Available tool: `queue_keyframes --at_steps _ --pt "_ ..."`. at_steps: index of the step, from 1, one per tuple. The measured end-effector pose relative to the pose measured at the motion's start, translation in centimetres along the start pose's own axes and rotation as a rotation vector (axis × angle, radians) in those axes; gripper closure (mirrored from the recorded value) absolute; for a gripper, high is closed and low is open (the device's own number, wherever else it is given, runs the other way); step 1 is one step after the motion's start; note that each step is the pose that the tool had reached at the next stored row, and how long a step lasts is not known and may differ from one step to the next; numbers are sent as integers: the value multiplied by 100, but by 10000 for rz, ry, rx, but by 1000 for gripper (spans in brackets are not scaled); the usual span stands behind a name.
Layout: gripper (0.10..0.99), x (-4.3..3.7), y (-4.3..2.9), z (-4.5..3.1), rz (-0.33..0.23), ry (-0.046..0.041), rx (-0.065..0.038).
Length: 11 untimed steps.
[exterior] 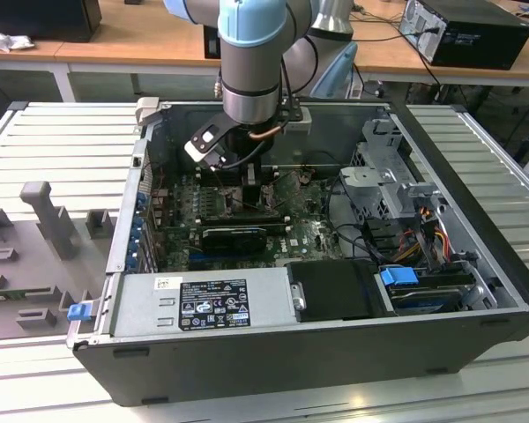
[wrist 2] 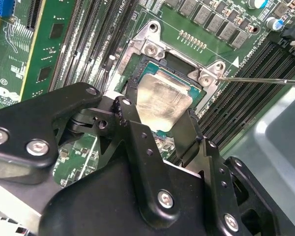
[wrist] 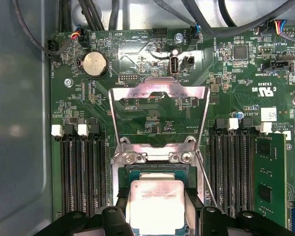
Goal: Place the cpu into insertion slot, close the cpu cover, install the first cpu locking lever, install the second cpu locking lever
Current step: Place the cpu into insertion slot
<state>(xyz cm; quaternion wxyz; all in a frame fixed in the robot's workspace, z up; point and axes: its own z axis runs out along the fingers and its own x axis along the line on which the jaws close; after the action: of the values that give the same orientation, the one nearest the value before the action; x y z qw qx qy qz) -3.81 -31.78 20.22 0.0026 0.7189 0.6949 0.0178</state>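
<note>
Cpu (wrist 2: 163,98) is now in my claw (wrist 2: 162,112). The two black fingers (wrist 2: 189,130) are nearly closed and press on two opposite edges of the chip. It lies within the frame of the insertion slot (wrist 2: 177,63), on the green board in the far part of the computer case (exterior: 273,361), toward the exterior view's left. I cannot tell whether it is fully seated. The cpu cover (wrist: 160,105) is folded open beyond the slot. I judge the first step is in hand. Letting go calls for the cpu to lie flat and square in the slot.
</note>
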Motion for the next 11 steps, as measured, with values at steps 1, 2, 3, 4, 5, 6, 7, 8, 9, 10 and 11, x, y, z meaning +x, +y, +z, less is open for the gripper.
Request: queue_keyframes --at_steps 1,2,3,4,5,6,7,8,9,10,11 --pt "557 1 0 1 0 1 0" --pt "557 1 0 2 0 2 -2" --pt "557 1 0 2 0 3 -1" --pt "557 1 0 2 0 2 -1" --pt "557 1 1 2 1 3 -1" --pt "549 1 1 2 0 3 -1" --pt "482 1 2 2 0 3 -1" --pt "482 1 3 2 0 3 -1" --pt "482 1 3 2 0 3 -1" --pt "482 1 3 2 0 3 -1" --pt "482 1 4 3 0 2 -2"
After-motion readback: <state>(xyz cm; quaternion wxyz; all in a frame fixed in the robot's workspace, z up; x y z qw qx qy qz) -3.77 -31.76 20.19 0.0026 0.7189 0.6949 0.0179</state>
